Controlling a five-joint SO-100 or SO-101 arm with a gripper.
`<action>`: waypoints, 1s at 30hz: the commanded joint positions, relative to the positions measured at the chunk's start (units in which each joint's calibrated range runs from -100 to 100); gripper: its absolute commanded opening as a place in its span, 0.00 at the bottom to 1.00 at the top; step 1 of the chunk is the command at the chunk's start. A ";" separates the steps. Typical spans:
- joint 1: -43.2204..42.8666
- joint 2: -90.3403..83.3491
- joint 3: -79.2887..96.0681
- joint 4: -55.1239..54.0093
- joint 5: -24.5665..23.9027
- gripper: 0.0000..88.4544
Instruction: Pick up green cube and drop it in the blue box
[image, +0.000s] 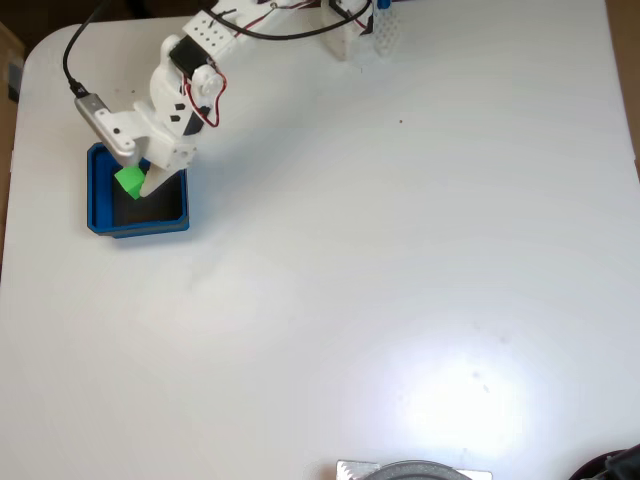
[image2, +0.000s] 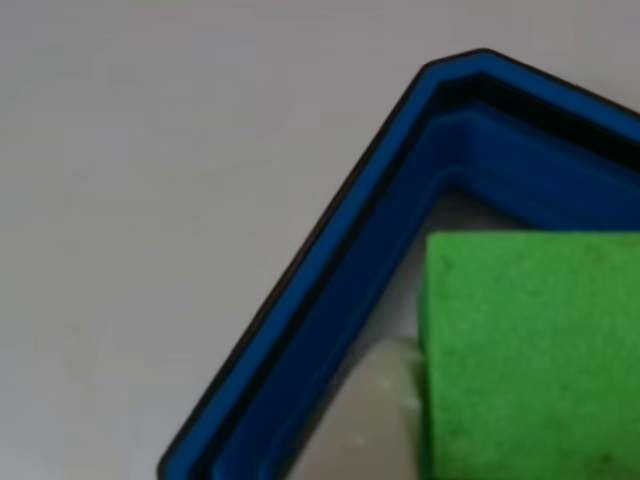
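one green cube (image: 129, 180) sits pinched in the gripper (image: 140, 183), its jaws closed on it, at upper left of the fixed view, over the blue box (image: 98, 205). in the other view a white finger (image2: 375, 420) touches the cube's left face just inside the box's corner wall; better to open the jaws fully while well inside the walls, so the cube lands on the floor.

Bright even light, table (image: 400, 250) glare, close-up soft.

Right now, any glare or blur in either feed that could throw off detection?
Fixed view: bright glare patch on the table at lower right, away from the green cube and blue box, both sharp. Other view: close-up is soft; cube and box wall edges slightly blurred, no glare.
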 joint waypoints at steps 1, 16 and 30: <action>1.36 0.60 -5.66 -0.19 0.10 0.04; 3.27 5.71 -4.94 -0.27 0.05 0.04; 3.27 4.62 -5.12 -0.19 -0.29 0.08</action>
